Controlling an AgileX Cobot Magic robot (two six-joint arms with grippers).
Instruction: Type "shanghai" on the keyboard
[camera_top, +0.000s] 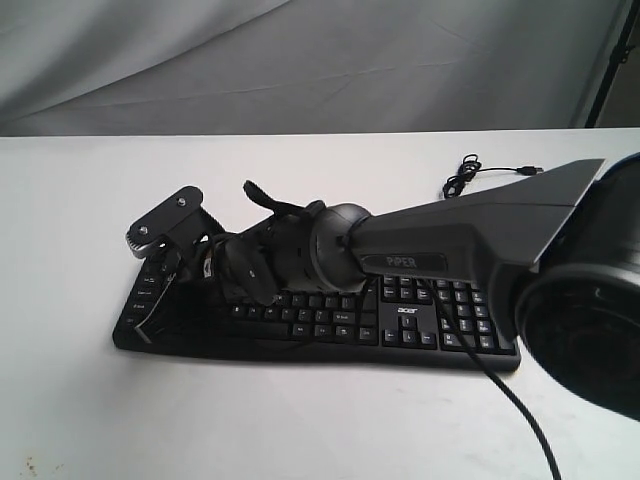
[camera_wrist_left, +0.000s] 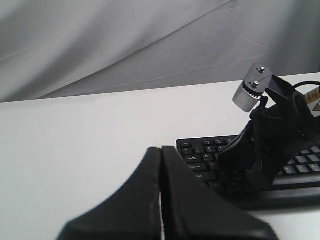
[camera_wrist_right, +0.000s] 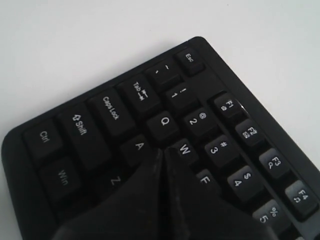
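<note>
The black keyboard (camera_top: 420, 325) lies across the middle of the white table, number pad to the right. My right arm reaches across it to its left end. My right gripper (camera_top: 150, 318) is shut with nothing in it, pointing down at the keys there. In the right wrist view its tips (camera_wrist_right: 162, 151) sit between the A and W keys of the keyboard (camera_wrist_right: 110, 107). My left gripper (camera_wrist_left: 161, 150) is shut and empty, hanging over bare table short of the keyboard's left end (camera_wrist_left: 200, 152). It does not show in the exterior view.
The keyboard's thin black USB cable (camera_top: 462, 178) lies coiled on the table behind the number pad. A black arm cable (camera_top: 510, 400) trails over the keyboard's front right. Grey cloth (camera_top: 300, 60) hangs behind the white table (camera_top: 300, 420).
</note>
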